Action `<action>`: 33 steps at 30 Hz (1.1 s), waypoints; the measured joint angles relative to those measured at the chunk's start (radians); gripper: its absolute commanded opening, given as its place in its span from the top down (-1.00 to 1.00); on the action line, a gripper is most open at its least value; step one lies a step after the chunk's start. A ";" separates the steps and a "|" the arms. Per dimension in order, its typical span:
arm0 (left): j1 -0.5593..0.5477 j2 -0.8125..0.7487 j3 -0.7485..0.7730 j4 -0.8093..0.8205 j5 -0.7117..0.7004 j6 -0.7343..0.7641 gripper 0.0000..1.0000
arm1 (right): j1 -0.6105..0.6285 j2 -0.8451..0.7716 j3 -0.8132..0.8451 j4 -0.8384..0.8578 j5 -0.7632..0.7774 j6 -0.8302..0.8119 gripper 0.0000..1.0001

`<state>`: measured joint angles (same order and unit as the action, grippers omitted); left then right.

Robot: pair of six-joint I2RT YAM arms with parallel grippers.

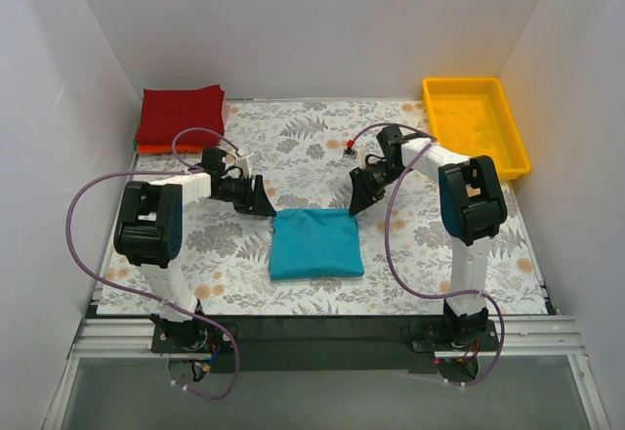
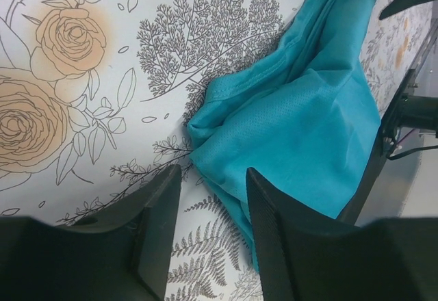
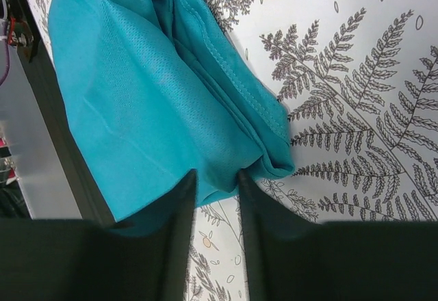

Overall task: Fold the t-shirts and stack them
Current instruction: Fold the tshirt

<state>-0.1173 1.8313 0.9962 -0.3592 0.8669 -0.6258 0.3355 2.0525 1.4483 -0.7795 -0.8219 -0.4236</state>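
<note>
Fingers of the left gripper stand narrowly apart and empty at the far-left corner of the folded teal t-shirt, which lies near-centre on the table covering. The right gripper, parted narrowly, holds nothing at its far-right corner. Both arms bend inward, wrists tilted down.

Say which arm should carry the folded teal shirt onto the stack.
Left. The stack lies far left, on that arm's side; the left gripper sits at the far-left corner of the teal shirt. The right gripper would likely have to reach across.
</note>
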 measured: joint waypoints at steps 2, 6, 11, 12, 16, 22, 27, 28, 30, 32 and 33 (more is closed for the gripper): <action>-0.002 0.000 0.000 0.009 0.006 -0.009 0.33 | 0.000 0.000 0.000 0.000 0.000 0.002 0.50; -0.003 0.000 0.000 0.029 0.019 -0.027 0.47 | 0.000 0.000 0.001 0.001 0.001 0.005 0.75; -0.003 0.000 0.000 0.040 0.039 -0.052 0.69 | 0.000 0.000 0.003 0.001 0.003 0.010 0.97; -0.003 0.000 0.000 0.041 0.040 -0.054 0.80 | 0.000 0.000 0.003 0.001 0.004 0.011 0.97; -0.003 0.000 0.000 0.047 0.036 -0.060 1.00 | 0.000 0.000 0.003 0.001 0.009 0.013 0.97; -0.003 -0.029 0.000 0.046 0.012 -0.059 1.00 | 0.000 0.000 0.008 0.000 0.022 0.017 0.97; -0.002 -0.061 0.003 0.048 -0.026 -0.058 1.00 | -0.004 -0.004 0.026 0.000 0.049 0.018 0.97; -0.002 -0.061 0.006 0.049 -0.038 -0.058 1.00 | -0.007 -0.004 0.034 -0.001 0.051 0.019 0.97; -0.002 -0.055 0.014 0.050 -0.064 -0.055 1.00 | -0.017 0.000 0.056 -0.005 0.057 0.023 0.97; 0.001 -0.037 0.033 0.052 -0.086 -0.051 1.00 | -0.028 0.013 0.093 -0.003 0.058 0.028 0.97; 0.002 -0.023 0.044 0.058 -0.100 -0.051 1.00 | -0.032 0.023 0.113 -0.002 0.060 0.028 0.97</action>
<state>-0.1150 1.8080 1.0401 -0.3008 0.7670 -0.6765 0.3035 2.0754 1.5608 -0.7811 -0.7616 -0.3954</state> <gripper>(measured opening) 0.008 0.022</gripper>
